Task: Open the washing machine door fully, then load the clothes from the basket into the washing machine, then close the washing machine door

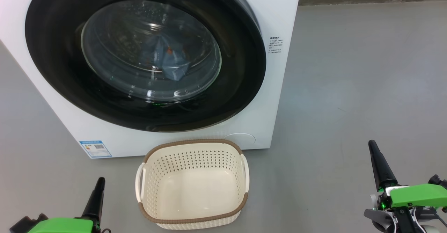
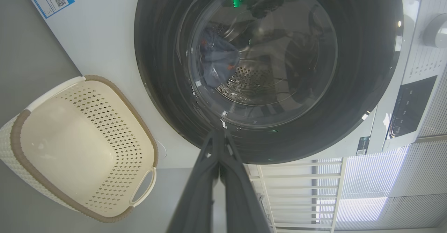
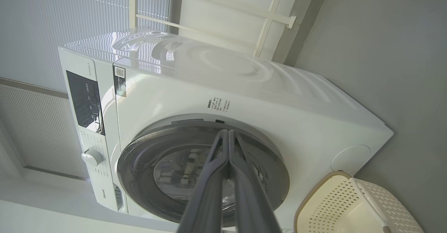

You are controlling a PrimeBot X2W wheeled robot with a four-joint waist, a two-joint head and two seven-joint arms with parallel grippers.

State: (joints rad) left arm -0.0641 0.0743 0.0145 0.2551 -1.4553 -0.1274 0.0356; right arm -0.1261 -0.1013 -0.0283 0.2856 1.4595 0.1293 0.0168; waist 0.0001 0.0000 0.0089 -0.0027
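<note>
Now, clothes lie behind the closed door, near basket empty, so my left gripper and right gripper idle, pinched together.

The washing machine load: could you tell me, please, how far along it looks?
Done: the basket is empty, and a blue cloth lies behind the glass of the washing machine door, which looks shut. In hand: nothing; the left gripper and right gripper are shut and clear of everything. Left: nothing apparent.

Left gripper, two long dark fingers: 7 o'clock, pressed together (tips touching). Right gripper, same build: 4 o'clock, closed.
</note>
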